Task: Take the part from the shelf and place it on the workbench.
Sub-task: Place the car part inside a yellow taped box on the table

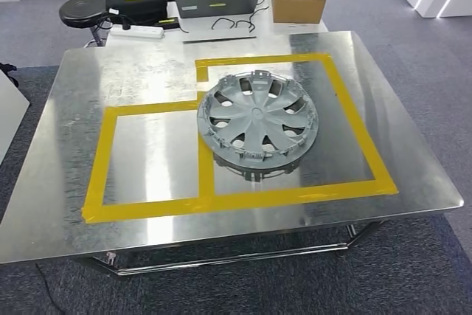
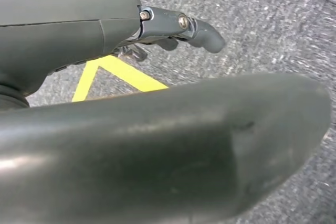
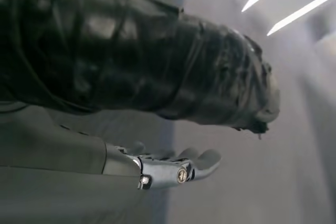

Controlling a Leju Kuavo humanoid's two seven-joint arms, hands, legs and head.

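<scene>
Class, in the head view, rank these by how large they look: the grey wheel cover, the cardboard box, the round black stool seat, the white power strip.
1. grey wheel cover
2. cardboard box
3. and 4. round black stool seat and white power strip: look alike; all three sit farther back.

The head view looks forward and down from high on the robot, taking in the whole bench [image 1: 66, 204] from its near edge to the far one, with grey carpet [image 1: 422, 71] around it. The left wrist view sits close behind the left hand [image 2: 174, 30], facing down at speckled carpet [image 2: 257, 30] crossed by yellow tape [image 2: 123, 72]. The right wrist view rides just behind the right hand [image 3: 178, 166], facing blurred grey floor. Head and left wrist views share the carpet.
</scene>
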